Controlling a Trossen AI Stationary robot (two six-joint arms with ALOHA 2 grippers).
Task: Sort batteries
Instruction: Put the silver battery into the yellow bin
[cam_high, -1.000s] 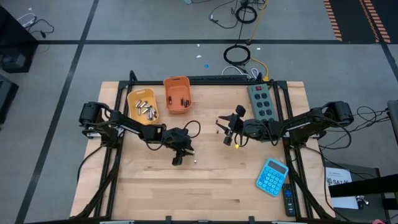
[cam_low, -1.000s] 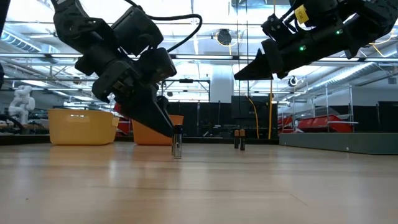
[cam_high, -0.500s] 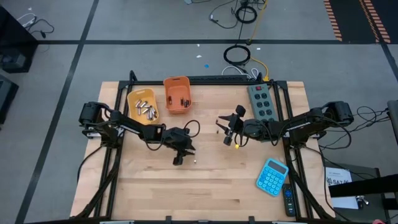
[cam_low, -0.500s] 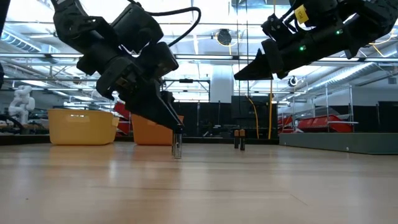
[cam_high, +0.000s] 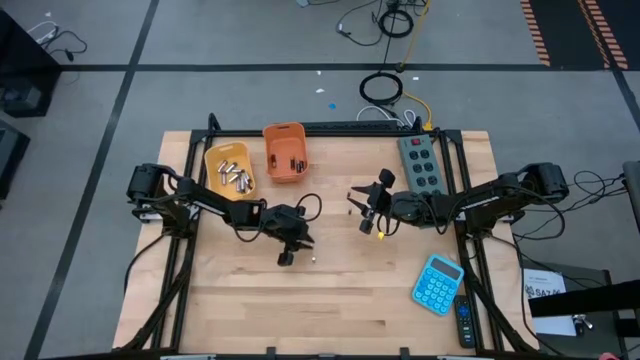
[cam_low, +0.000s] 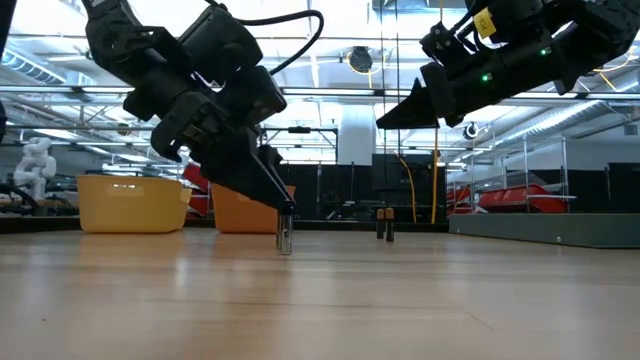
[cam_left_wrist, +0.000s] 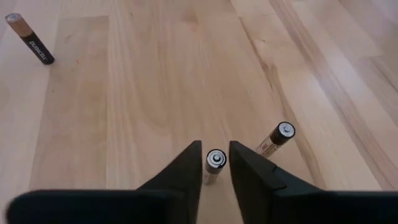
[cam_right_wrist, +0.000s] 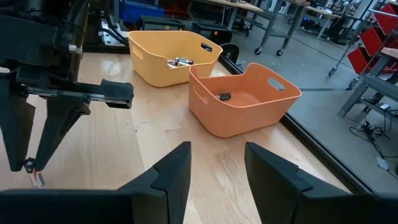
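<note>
A silvery battery (cam_left_wrist: 215, 163) stands upright on the wooden table. My left gripper (cam_left_wrist: 215, 149) points down at a slant over it. One finger stands close on each side of the battery's top, and a thin gap shows on both sides. The low view shows the same battery (cam_low: 285, 238) under the fingertips. Another silvery battery (cam_left_wrist: 277, 138) is just beside it and a dark one stands farther off. My right gripper (cam_right_wrist: 217, 165) hangs open above the table, right of centre (cam_high: 358, 210). The yellow bin (cam_high: 212, 158) holds silvery batteries. The orange bin (cam_high: 270, 135) holds dark ones.
A green switch box (cam_high: 420, 165) lies at the far right and a blue calculator (cam_high: 437, 284) at the near right, with a dark remote (cam_high: 465, 325) beside it. Two dark batteries (cam_low: 385, 230) stand upright farther back in the low view. Bare wood spans the near half.
My left gripper's fingertips have shifted slightly about the top of the upright silvery battery. The battery has stayed standing in place.
</note>
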